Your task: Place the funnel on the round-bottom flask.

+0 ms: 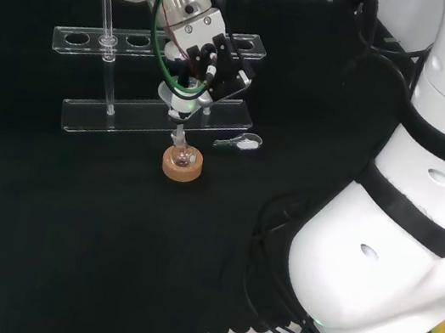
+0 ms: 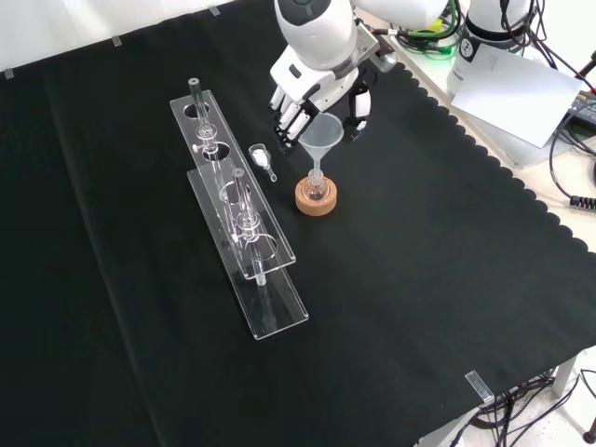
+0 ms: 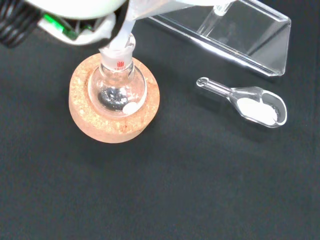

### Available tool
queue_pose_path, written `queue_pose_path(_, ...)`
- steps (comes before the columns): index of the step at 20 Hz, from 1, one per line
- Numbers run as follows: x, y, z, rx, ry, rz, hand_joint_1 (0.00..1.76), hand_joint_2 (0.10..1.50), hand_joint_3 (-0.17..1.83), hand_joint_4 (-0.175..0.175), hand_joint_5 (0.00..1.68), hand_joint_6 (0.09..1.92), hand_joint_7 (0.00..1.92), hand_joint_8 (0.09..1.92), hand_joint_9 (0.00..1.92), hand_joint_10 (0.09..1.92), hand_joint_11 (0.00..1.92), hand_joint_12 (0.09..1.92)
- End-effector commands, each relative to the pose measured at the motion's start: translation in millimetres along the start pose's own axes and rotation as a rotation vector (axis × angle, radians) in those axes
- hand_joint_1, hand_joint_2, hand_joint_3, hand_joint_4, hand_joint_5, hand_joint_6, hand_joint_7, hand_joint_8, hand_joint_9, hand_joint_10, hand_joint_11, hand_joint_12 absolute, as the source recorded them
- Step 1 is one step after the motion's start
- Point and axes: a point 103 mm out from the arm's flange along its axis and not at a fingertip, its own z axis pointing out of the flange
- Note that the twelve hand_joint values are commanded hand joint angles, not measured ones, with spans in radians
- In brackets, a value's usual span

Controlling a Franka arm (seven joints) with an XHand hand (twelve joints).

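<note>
A: Where is the clear cone-shaped funnel [image 2: 319,133] now?

B: Its thin stem goes down into the neck of the small clear round-bottom glass flask [image 2: 316,187]. In the wrist view the stem [image 3: 121,38] meets the mouth of the flask [image 3: 117,86]. I cannot tell how deep it sits.

A: And the flask, it stands on what?

B: On a round cork ring stand [image 2: 315,198], upright, on the black cloth [image 2: 419,279]. Something white lies on the bottom inside the flask, as the wrist view shows.

A: Does the black and white robot hand [image 2: 303,93] hold the funnel?

B: In the front view the fingers [image 2: 289,114] are just beside the wide rim of the funnel, on its left and behind it, and bent downwards. If they really pinch the rim, I cannot tell.

A: What else is near?

B: A small clear scoop with white powder [image 3: 255,105] lies on the cloth just beside the cork ring, apart from it. In the front view, left of the scoop stands a long clear plastic tube rack [image 2: 237,219] with some glass tubes in it.
</note>
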Motion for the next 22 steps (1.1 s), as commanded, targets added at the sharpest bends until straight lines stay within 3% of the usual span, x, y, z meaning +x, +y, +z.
queue_pose_path(1,-2,0,0,0.002,0.005,0.001,1.0,0.59,0.77,0.026,0.56,0.8,0.6,0.67,0.97,0.45,0.72,1.26)
queue_pose_path(22,-8,4,11,0.028,0.005,0.005,0.99,0.6,0.77,0.026,0.56,0.8,0.6,0.68,0.97,0.45,0.72,1.26)
